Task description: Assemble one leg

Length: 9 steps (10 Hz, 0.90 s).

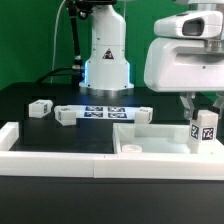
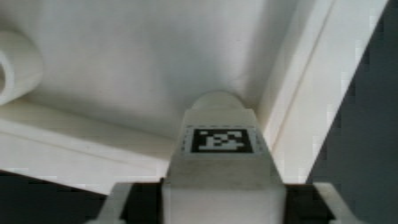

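Observation:
My gripper [image 1: 203, 118] is shut on a leg [image 1: 203, 130], a short white post with square tags, and holds it upright over the right end of the large white square panel [image 1: 150, 142]. In the wrist view the leg [image 2: 222, 125] sticks out from between my fingers [image 2: 135, 205], with its tag facing the camera. Its tip is close to the inner corner of the panel [image 2: 160, 60], beside the raised rim. I cannot tell whether the tip touches the panel.
Two more legs [image 1: 40, 107] [image 1: 66, 115] lie on the black table at the exterior view's left. The marker board [image 1: 105, 113] lies behind the panel. A white raised border [image 1: 20, 140] runs along the front. A rounded white shape [image 2: 15, 65] shows on the panel, inside its rim.

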### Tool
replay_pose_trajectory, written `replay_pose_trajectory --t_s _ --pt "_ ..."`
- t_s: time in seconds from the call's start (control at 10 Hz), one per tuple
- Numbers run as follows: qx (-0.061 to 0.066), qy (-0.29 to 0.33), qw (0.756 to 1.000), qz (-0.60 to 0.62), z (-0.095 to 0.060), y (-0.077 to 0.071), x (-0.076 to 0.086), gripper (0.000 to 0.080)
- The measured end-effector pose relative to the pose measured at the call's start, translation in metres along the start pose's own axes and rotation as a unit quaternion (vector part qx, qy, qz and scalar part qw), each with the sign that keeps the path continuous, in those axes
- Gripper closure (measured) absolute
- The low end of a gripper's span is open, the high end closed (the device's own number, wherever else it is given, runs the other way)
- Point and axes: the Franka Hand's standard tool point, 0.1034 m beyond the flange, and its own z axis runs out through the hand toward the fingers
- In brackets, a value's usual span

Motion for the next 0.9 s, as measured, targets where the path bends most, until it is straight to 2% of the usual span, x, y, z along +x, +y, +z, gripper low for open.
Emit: replay_pose_trajectory --t_s 0.2,0.4,0.6,0.8,0.9 --pt "0.009 0.000 0.993 0.121 0.0001 0.0030 -0.0001 0.0509" --pt "0.009 -0.001 0.974 0.227 0.0001 0.0001 -0.0003 0.0509" --pt "0.009 0.000 0.949 0.315 0.0003 -0.0017 -0.0002 0.0508" --pt "0.013 0.006 0.906 0.424 0.0003 -0.0030 0.0001 0.0508" --pt "0.013 0.007 0.892 0.452 0.0002 -0.0050 0.0004 0.0508"
